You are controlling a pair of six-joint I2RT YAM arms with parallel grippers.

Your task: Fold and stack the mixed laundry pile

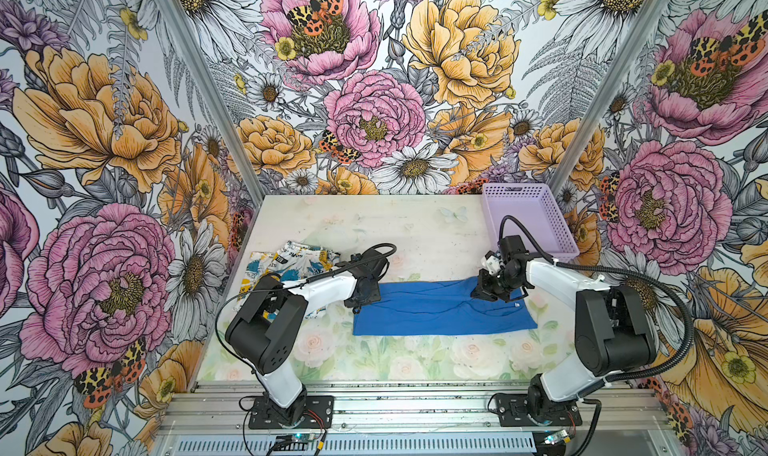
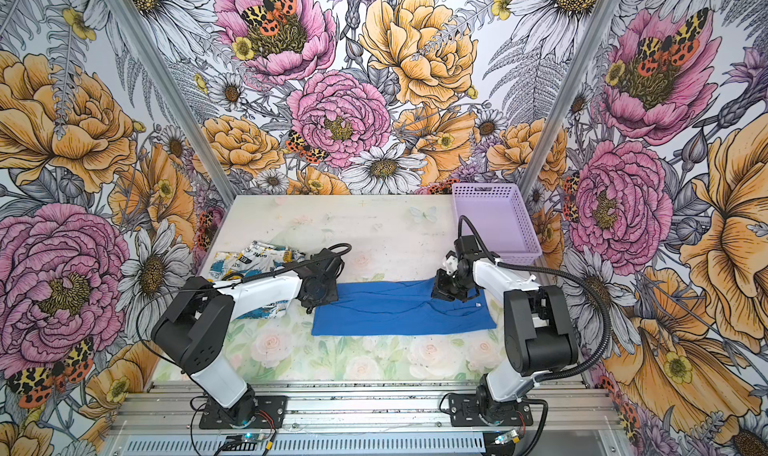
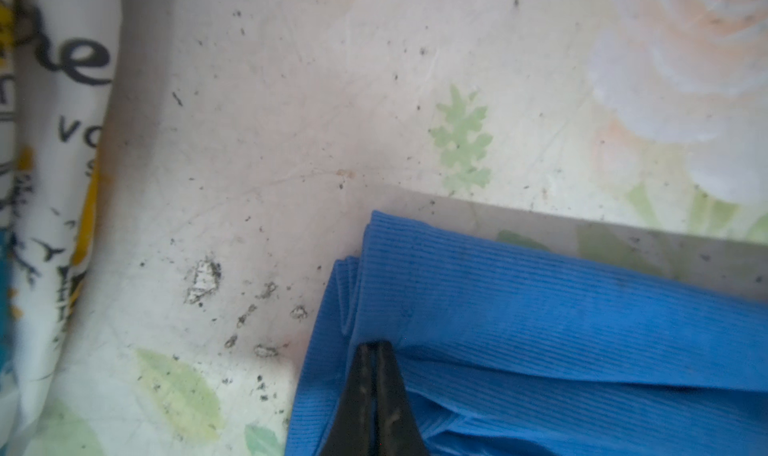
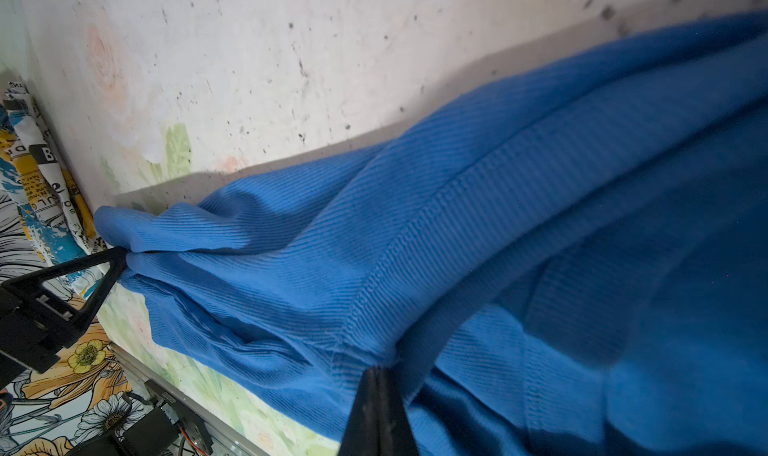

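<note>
Table (image 1: pixel 374 225): a pale floral surface, scuffed and speckled, carrying all items below.

Blue T-shirt (image 1: pixel 436 312): folded into a long band across the middle of the table, between the two arms in both top views (image 2: pixel 399 312). Its near edge lies flat. Its far edge is pulled up off the surface at both ends and casts a shadow beneath, as the wrist views (image 3: pixel 540 329) (image 4: pixel 540 246) show.

Printed garment (image 1: pixel 291 258): white with black text and yellow and blue splashes. It lies crumpled at the left side of the table, partly hidden under the left arm. A strip of bare table separates it from the blue T-shirt in the left wrist view (image 3: pixel 54 184).

Basket (image 1: pixel 515 188): lavender, perforated, in the far right corner of the table, well apart from both garments.

Left gripper (image 3: pixel 376 344): jaws pressed together, pinching layered cloth at the left far corner of the blue T-shirt.

Right gripper (image 4: pixel 380 368): jaws likewise closed, clamped on a stitched seam near the shirt's right far end (image 1: pixel 478 294).
</note>
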